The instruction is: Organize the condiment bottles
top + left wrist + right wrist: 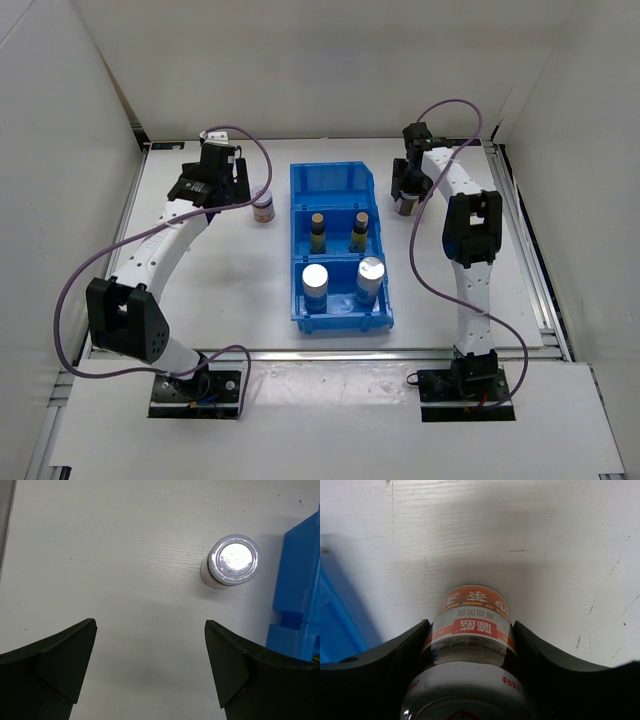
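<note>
A squat dark jar with a white-pink lid point(263, 205) stands on the table left of the blue bin point(300, 240); it also shows in the left wrist view point(232, 561). My left gripper point(222, 185) is open and empty just left of it, with both fingers apart point(150, 665). My right gripper point(407, 192) is shut on the second squat jar point(470, 640), right of the bin. Two slim brown bottles point(318, 232) point(359, 230) stand in the bin's middle compartment. Two white-blue silver-topped cylinders point(315, 283) point(370, 277) stand in the front compartment.
The bin's rear compartment point(330, 185) holds nothing. The bin's blue wall point(297, 595) lies close to the right of the left jar. White enclosure walls ring the table.
</note>
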You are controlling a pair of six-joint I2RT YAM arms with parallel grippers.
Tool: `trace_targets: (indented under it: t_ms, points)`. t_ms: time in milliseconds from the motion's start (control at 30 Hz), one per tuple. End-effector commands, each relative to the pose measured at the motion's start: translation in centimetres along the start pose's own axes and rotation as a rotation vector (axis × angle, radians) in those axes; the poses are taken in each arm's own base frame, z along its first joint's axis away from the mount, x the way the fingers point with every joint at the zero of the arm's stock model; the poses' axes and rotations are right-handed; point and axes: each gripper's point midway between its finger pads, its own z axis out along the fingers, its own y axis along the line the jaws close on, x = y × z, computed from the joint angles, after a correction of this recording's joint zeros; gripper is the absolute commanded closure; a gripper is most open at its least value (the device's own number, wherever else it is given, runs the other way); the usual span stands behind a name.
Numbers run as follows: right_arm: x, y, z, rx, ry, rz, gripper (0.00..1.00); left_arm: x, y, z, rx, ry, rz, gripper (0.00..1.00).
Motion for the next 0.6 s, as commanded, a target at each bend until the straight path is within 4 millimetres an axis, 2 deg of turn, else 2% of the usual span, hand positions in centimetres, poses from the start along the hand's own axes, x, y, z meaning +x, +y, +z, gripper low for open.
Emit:
trace_targets:
  t_ms: [0,133,167,233,267,333,367,400,467,567]
  points:
    - [2.1,-0.9,2.0,0.031,0.075,-0.022,0.51,-1.4,0.1,-1.3,0.039,-0.061,-0.050,0.00]
    - [1.5,-1.2,1.1,0.046,0.049,-0.021,0.67,-0.9,0.2,-1.4,0.039,-0.061,-0.050,0.00]
    - [1.2,-1.2,0.6,0.043,0.039,-0.029,0.75,-1.1,0.3,-1.8,0.042,-0.072,-0.055,0.00]
    - [0.8,-1.5,-1.1,0.052,0.017,-0.027,0.82,-1.0,0.1,-1.7,0.051,-0.073,-0.056,0.00]
    - [-0.5,-1.6,-3.5,0.052,-0.040,-0.021,0.86,-1.0,0.1,-1.7,0.051,-0.073,-0.056,0.00]
    - [-1.4,-1.6,-5.8,0.040,-0.093,-0.015,0.92,-1.3,-0.1,-1.8,0.064,-0.079,-0.059,0.00]
    - [-2.1,-1.6,-8.1,0.030,-0.137,-0.010,0.94,-1.3,-0.1,-1.8,0.064,-0.079,-0.059,0.00]
    - [-2.5,-1.4,-9.2,0.014,-0.159,-0.008,1.00,-1.1,-0.2,-1.5,0.062,-0.070,-0.055,0.00]
    - [-3.5,0.2,-12.2,-0.044,-0.221,-0.048,1.00,-1.4,0.0,-1.3,0.055,-0.071,-0.072,0.00]
    - [-3.8,3.5,-13.7,-0.101,-0.264,-0.119,1.00,-1.9,-0.2,-0.3,0.053,-0.055,-0.092,0.00]
